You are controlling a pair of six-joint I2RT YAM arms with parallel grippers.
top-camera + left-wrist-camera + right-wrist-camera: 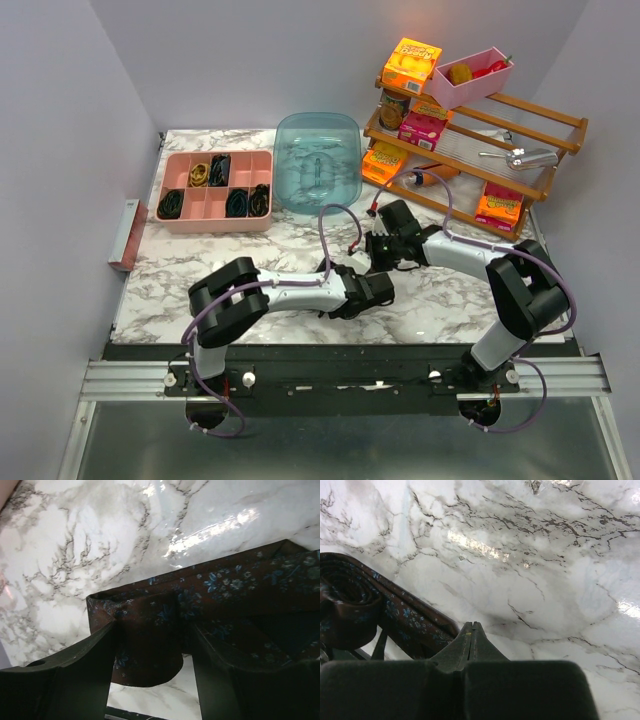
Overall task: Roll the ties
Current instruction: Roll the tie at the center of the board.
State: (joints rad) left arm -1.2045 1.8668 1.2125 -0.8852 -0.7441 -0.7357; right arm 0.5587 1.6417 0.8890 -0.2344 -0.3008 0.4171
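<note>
The tie (235,585) is dark brown with small blue flowers and lies on the marble table. In the left wrist view a folded, rolled part of it sits between my left gripper's (152,630) fingers, which are opening. In the right wrist view the same tie (410,617) shows as a coil at the left with a strip running toward the fingers. My right gripper (472,626) is shut and empty, its tip just beside the strip's edge. In the top view both grippers, left (378,290) and right (378,243), meet mid-table and hide the tie.
A pink divided tray (215,224) at the back left holds several rolled dark ties (171,204). A blue translucent tub (317,160) stands behind the grippers. A wooden rack (545,125) with boxes and a pink bin (470,78) fills the back right. Purple cables (340,213) loop over the arms.
</note>
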